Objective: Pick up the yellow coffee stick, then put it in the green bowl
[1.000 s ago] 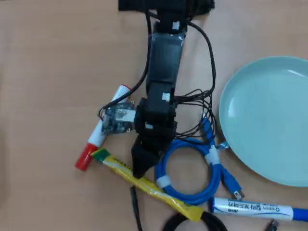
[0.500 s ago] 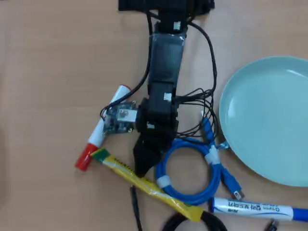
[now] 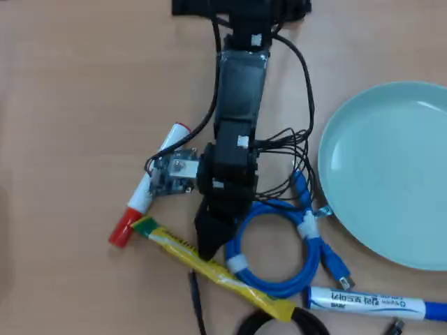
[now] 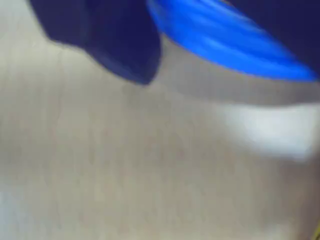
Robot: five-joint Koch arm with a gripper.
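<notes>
- Gripper [image 3: 210, 252]: dark tip over the stick's middle; jaws overlap, so I cannot tell their state.
- Stick [image 3: 230, 279]: flat yellow foil, left of the bowl [image 3: 377, 174] in the overhead view.
- Wrist view: blurred.

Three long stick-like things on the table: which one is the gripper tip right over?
The yellow coffee stick: in the overhead view the gripper overlaps its middle. The red-capped marker lies further left, and the white-and-blue marker far right.
</notes>
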